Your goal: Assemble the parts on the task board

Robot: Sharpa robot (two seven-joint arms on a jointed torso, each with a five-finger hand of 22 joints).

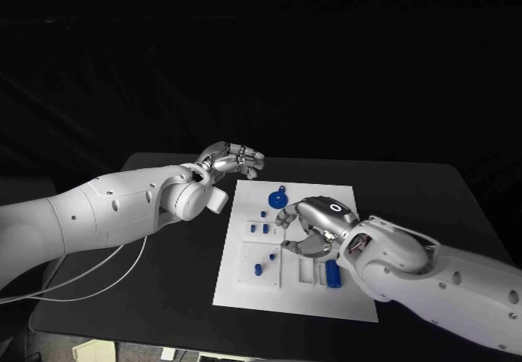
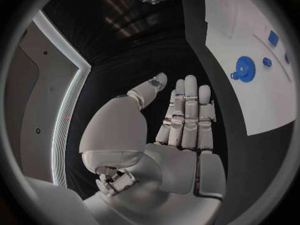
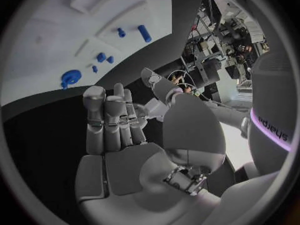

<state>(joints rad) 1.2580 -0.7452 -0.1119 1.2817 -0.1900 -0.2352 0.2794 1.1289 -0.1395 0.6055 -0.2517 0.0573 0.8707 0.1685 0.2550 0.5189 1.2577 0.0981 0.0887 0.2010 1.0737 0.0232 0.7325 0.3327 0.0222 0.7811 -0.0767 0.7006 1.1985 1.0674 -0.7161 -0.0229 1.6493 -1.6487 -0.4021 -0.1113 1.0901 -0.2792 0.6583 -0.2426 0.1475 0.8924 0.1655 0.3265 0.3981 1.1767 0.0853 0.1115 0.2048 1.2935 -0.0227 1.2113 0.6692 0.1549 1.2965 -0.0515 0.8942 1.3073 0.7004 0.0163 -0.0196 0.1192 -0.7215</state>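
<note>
Your left robot hand [image 1: 231, 160] hovers empty, fingers partly curled, beside the task board [image 1: 245, 285] on the tabletop [image 1: 163, 286]. Your right robot hand [image 1: 313, 226] hangs over its blue parts [image 1: 333, 273], holding nothing.

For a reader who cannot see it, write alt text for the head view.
A white task board lies on a black table, with small blue parts on it. The right hand hangs over its middle; the left hand is beyond its far left corner. Both hold nothing.
</note>
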